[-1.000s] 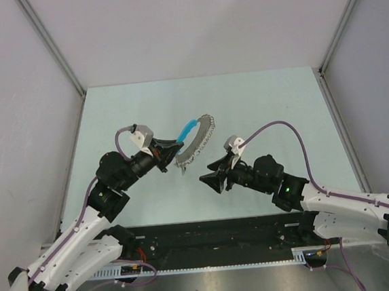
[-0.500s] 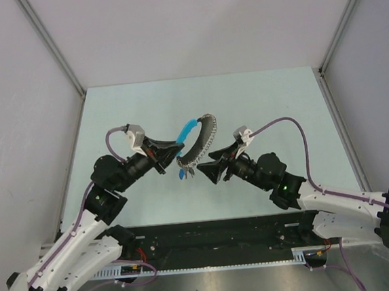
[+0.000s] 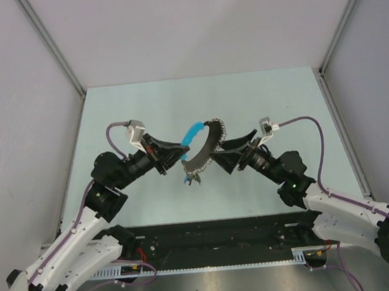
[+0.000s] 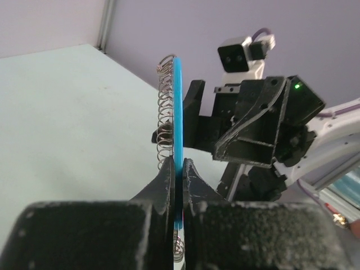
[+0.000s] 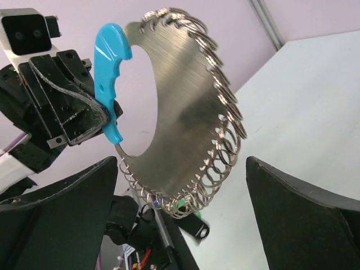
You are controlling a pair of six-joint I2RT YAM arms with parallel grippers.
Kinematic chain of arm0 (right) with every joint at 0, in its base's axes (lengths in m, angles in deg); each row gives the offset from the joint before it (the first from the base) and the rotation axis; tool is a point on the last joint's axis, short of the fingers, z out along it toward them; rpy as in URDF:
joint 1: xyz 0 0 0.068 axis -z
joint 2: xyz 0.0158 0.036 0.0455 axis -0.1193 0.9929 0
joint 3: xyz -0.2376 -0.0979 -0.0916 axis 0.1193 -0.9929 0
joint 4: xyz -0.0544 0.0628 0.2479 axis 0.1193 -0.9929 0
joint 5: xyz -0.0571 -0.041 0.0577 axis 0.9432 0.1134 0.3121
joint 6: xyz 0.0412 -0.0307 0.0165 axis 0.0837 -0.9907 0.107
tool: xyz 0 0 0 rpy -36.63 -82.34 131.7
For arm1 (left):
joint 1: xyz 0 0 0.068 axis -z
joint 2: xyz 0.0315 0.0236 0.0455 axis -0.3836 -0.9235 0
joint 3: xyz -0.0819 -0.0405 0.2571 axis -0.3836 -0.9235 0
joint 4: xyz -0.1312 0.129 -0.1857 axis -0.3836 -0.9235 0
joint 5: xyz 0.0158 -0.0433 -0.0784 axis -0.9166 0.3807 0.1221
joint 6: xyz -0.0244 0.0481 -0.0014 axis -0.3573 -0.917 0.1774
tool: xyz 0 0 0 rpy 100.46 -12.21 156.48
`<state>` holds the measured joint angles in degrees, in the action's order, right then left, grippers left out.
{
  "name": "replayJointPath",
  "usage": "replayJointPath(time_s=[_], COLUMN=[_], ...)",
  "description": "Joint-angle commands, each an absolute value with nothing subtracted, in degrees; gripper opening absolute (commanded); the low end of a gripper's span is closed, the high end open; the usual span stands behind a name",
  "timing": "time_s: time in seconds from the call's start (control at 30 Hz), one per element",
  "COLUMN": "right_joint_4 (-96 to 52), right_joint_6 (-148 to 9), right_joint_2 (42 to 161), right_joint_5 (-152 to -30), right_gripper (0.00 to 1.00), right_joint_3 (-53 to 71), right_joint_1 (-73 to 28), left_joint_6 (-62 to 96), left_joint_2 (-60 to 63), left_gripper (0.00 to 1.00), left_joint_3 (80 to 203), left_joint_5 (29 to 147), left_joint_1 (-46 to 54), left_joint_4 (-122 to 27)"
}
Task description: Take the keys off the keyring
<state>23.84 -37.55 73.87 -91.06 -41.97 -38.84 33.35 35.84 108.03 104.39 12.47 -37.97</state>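
Clamping the blue handle (image 4: 178,101) edge-on in my left fingers (image 4: 165,181), I hold the ring-edged steel crescent (image 5: 185,112) above the surface (image 3: 279,97); its flat face sits squarely before my right fingers (image 5: 56,214), spread wide, with the keys (image 3: 192,178) dangling off its lower end.

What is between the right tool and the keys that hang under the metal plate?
Nothing visible. The right tool is open and faces the ringed metal plate, which the left tool holds by its blue handle. The keys hang free at the plate's lower end, with only open air toward the right tool.
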Motion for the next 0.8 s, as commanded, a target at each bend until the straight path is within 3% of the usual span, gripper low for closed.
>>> replayJointPath(time_s=[0.0,0.2,0.3,0.33,0.37,0.47,0.53,0.57,0.67,0.77], right_joint_4=[33.16,38.69,42.47,44.74,45.72,48.19,49.24,49.77,52.49,54.43], right_joint_6=[-32.17,-30.68,-29.1,-28.83,-27.87,-26.64,-26.46,-26.2,-25.49,-23.39], right_joint_2=[72.87,74.54,76.29,77.17,77.7,78.41,78.23,78.06,77.88,78.14], right_joint_5=[-96.53,-100.83,-103.12,-103.83,-104.36,-105.59,-105.51,-105.59,-105.51,-105.15], right_gripper=[1.0,0.99,0.9,0.85,0.69,0.36,0.26,0.16,0.0,0.0], right_joint_3=[-43.43,-43.35,-43.26,-43.26,-43.26,-43.26,-43.26,-43.26,-43.26,-43.26], right_joint_1=[-36.31,-35.25,-35.07,-34.98,-34.9,-34.72,-34.63,-34.63,-34.46,-34.02], left_joint_6=[39.11,43.15,45.79,46.4,47.37,48.34,48.43,48.43,49.31,50.89], left_joint_2=[34.91,33.94,33.59,33.24,33.06,32.97,33.06,33.15,33.24,33.32], left_gripper=[0.0,0.0,0.01,0.0,0.0,0.0,0.0,0.0,0.0,0.06], left_joint_3=[112.22,111.96,110.56,110.2,109.94,109.41,109.15,108.71,107.74,106.51], left_joint_5=[108.35,109.67,110.29,110.73,111.08,112.22,112.75,113.1,114.15,116.87], left_joint_1=[12.51,12.6,12.42,12.42,12.42,12.16,11.9,11.72,10.41,8.74], left_joint_4=[-30.7,-26.56,-23.14,-22.35,-21.47,-20.67,-21.1,-21.8,-22.95,-23.22])
